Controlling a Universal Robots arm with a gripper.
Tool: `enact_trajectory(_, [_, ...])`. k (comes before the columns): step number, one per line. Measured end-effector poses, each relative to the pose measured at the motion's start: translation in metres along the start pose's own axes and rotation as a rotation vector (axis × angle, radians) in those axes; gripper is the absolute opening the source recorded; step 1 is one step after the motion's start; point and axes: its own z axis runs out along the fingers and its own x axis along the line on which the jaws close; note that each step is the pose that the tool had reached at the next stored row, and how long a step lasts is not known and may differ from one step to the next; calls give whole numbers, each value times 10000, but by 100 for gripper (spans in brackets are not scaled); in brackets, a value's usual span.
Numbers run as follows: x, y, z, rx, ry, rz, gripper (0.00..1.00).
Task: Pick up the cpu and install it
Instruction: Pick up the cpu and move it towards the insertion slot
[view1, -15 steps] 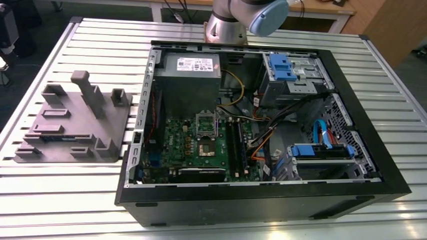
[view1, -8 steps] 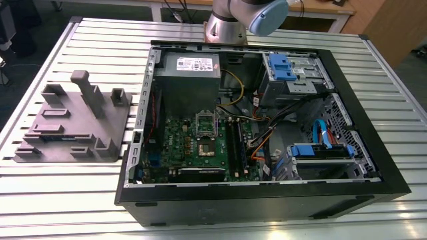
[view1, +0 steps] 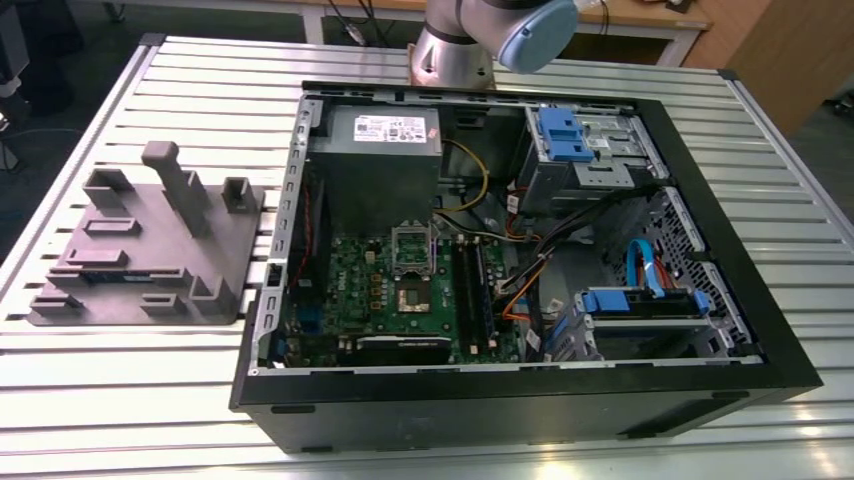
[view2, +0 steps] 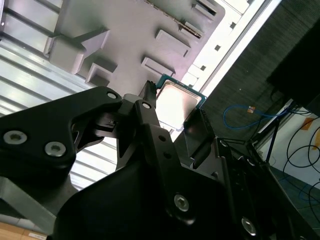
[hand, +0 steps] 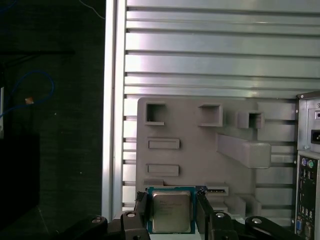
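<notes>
Nearest thing up is the chunky black gripper (view2: 175, 107) body in the second wrist view. Its two fingers (hand: 202, 210) are squeezing the cpu (hand: 171, 209) by two opposite edges, so it's closed on the chip and carrying it. The cpu is showing its shiny silver-grey top and a thin green border in both wrist views. It's hanging flat between the fingertips, and nothing else is touching it.

Behind the chip, and apart from it, the grey moulded fixture plate (view1: 134, 250) is lying on the slatted aluminium table (view1: 200, 80), with its little blocks and pockets facing up.

In the exterior view that plate is sitting at the exterior view's left. Just beside it is the open black PC case (view1: 534, 410), which is taking up the middle and the exterior view's right. Inside the case, the green motherboard (view1: 360, 290) is lying flat at the near left, and the socket (view1: 414, 280) on it is standing with its metal frame flipped open. The grey power supply box (view1: 380, 150) is sitting at the far left of the case. The arm (view1: 454, 55) is rising from just past the case's far wall.
</notes>
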Motion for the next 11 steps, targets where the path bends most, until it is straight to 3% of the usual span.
enact_trajectory(11, [-15,0,0,-5,0,0,47])
